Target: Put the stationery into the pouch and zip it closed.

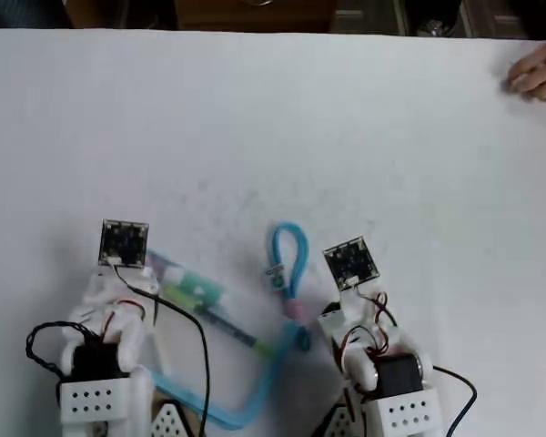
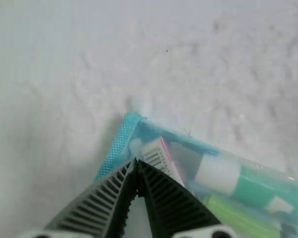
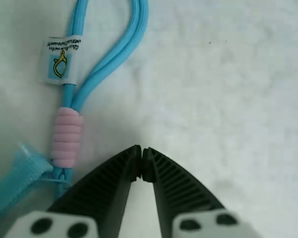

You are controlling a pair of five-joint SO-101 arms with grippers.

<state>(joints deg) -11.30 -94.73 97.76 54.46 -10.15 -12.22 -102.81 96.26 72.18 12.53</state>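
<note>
The clear pouch (image 1: 220,346) with a blue edge lies between my two arms. Inside it are a white and green stick (image 2: 238,181), a lime green piece (image 2: 238,213) and a pink-edged white eraser (image 2: 159,158). My left gripper (image 2: 136,164) is shut, its tips over the pouch's blue corner (image 2: 124,134); whether it pinches the fabric is unclear. The pouch's blue cord loop (image 3: 114,44) with a pink bead (image 3: 67,136) lies just beside my right gripper (image 3: 141,161), which is shut on nothing.
A white cloth covers the table (image 1: 273,127), with wide free room toward the far edge. A person's hand (image 1: 539,73) rests at the far right corner. A white tag (image 3: 59,60) hangs on the cord.
</note>
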